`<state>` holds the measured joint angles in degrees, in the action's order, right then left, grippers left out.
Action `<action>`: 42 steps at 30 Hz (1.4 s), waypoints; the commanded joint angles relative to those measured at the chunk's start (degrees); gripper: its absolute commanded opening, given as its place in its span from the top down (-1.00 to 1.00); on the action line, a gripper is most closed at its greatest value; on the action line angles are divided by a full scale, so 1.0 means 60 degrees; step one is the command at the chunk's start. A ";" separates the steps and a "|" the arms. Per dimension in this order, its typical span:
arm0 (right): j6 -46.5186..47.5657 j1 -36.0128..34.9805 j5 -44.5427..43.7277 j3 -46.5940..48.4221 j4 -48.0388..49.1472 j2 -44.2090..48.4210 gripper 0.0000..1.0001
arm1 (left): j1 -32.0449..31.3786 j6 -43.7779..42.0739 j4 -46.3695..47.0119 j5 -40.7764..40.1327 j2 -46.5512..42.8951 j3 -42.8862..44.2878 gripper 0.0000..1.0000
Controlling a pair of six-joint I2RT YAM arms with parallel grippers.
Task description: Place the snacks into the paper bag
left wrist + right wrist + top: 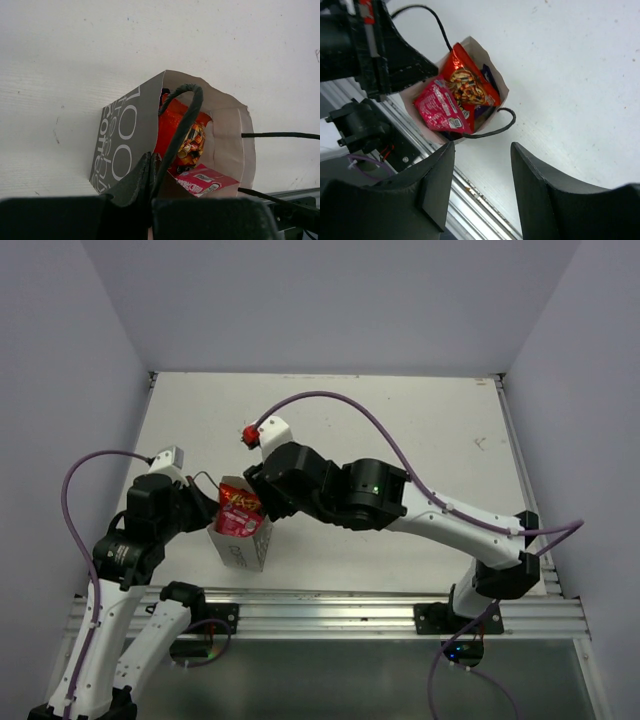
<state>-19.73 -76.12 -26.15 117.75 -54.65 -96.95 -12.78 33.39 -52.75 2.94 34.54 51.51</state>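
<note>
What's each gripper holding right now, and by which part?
The left gripper pinches the small white-and-grey paper bag by its top rim, beside a dark cord handle. The right gripper holds nothing; its jaws stand open.

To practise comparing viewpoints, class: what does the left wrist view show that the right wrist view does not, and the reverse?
Only left wrist: grey lettering on the side of the paper bag, and the left gripper shut on its rim. Only right wrist: the open, empty right gripper, and the edge of a purple packet in the bag. Both: the red chip bag and the pink sachet sticking out of the bag.
</note>
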 commanded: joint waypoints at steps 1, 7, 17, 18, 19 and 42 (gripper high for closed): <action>-0.1031 -0.0043 -0.0373 -0.1108 0.0332 -0.0161 -0.04 | -0.0024 -0.0144 0.0325 0.0330 0.0073 -0.0044 1.00; -0.1619 -0.0043 0.0081 -0.2529 0.1152 -0.0146 -0.01 | -0.0009 -0.0115 0.0252 0.0301 0.0000 0.0000 1.00; -0.1605 -0.0043 0.0023 -0.2941 0.1624 -0.0117 0.00 | -0.0009 -0.0071 0.0032 0.0242 -0.0176 0.0014 1.00; -0.1605 -0.0043 -0.0006 -0.2941 0.1609 -0.0088 0.00 | -0.0009 -0.0071 0.0047 0.0242 -0.0176 0.0000 1.00; -0.1605 -0.0043 -0.0007 -0.2941 0.1565 0.0000 0.00 | -0.0009 -0.0071 0.0032 0.0242 -0.0176 0.0014 1.00; -0.1693 -0.0043 0.0446 -0.2339 0.1593 -0.0556 -0.01 | -0.0024 0.0061 0.0003 0.0213 -0.0220 0.0000 1.00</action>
<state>-29.15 -76.12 -24.69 104.38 -46.54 -99.31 -12.78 33.43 -53.30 3.16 33.34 51.51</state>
